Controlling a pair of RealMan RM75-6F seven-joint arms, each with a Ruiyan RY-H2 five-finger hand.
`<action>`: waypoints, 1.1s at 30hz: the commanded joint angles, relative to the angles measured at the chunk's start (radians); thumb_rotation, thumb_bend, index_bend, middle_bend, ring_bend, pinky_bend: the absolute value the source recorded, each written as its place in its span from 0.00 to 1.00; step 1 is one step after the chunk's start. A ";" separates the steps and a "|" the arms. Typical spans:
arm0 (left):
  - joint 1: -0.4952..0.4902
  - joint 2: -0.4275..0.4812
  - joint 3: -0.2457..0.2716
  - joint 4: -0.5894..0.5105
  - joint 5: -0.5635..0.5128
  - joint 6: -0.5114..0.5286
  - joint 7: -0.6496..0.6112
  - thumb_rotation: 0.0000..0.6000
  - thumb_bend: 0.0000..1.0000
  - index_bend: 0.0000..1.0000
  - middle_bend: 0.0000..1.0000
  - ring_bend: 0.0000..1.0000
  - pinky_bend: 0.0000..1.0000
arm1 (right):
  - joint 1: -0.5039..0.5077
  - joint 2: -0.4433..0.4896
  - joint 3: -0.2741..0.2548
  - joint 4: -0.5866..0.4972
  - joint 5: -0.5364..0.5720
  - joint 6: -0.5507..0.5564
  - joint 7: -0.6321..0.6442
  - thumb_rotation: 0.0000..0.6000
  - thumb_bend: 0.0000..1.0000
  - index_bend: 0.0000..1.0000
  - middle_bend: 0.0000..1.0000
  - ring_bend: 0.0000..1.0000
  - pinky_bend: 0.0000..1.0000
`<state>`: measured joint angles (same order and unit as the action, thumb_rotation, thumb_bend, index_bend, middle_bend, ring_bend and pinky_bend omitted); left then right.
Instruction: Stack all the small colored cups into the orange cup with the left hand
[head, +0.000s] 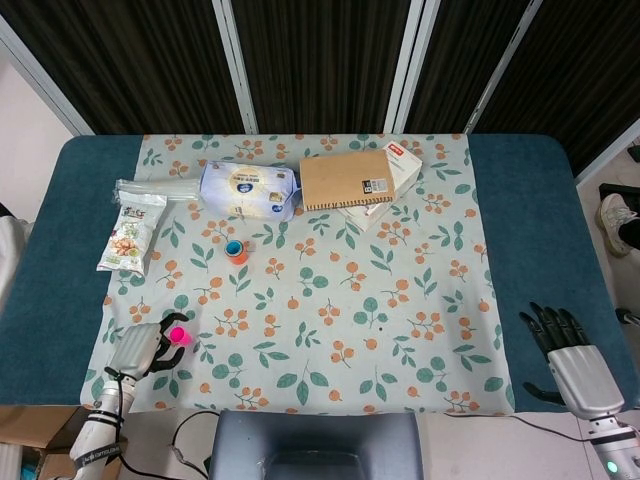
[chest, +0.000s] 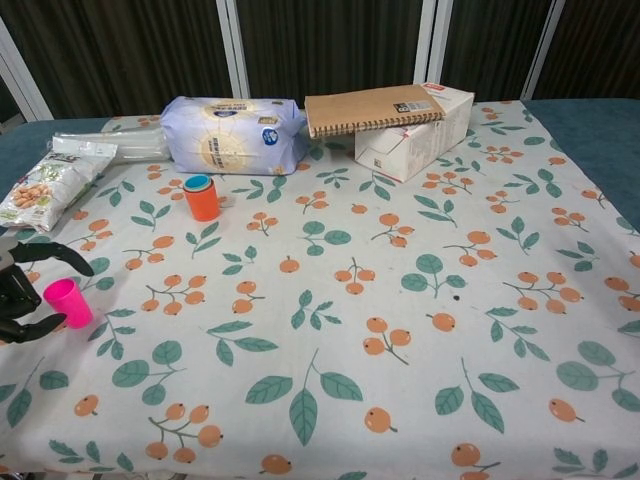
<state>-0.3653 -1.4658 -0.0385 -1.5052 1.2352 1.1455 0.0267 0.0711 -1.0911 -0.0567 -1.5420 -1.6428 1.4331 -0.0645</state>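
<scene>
Two cups: a pink cup (chest: 67, 303) is stood near the table's left front edge; the orange cup (chest: 201, 198), with a blue one nested inside, is set well apart, before the tissue pack (chest: 236, 134).
Left hand (head: 135, 349): fingers are spread around the pink cup, whether touching cannot be told.
Right hand (head: 571, 359): fingers are held apart, nothing gripped.

worktop (head: 540, 220): teal, under a floral cloth (head: 330, 300)
far edge: tissue pack (head: 248, 190), notebook (head: 346, 180) on box (head: 402, 164)
left: snack bag (head: 130, 238)
centre-left: orange cup (head: 235, 251)
near-left: pink cup (head: 179, 336)

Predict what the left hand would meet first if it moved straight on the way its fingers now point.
Most likely the pink cup: the left hand sits beside it, fingers reaching either side. Contact is unclear.
</scene>
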 joint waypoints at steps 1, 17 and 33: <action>0.000 -0.005 -0.007 0.011 -0.002 -0.006 -0.009 1.00 0.37 0.34 1.00 1.00 1.00 | 0.000 0.000 0.000 0.000 0.001 0.000 -0.001 1.00 0.21 0.00 0.00 0.00 0.00; 0.003 -0.031 -0.023 0.052 0.004 -0.032 -0.041 1.00 0.37 0.48 1.00 1.00 1.00 | 0.000 -0.003 0.002 -0.002 0.007 -0.003 -0.012 1.00 0.21 0.00 0.00 0.00 0.00; -0.041 -0.025 -0.134 0.014 0.004 -0.011 -0.078 1.00 0.42 0.58 1.00 1.00 1.00 | 0.001 -0.004 0.001 -0.003 0.008 -0.006 -0.016 1.00 0.21 0.00 0.00 0.00 0.00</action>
<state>-0.3820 -1.4936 -0.1302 -1.4698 1.2439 1.1294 -0.0368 0.0717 -1.0954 -0.0557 -1.5450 -1.6355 1.4276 -0.0803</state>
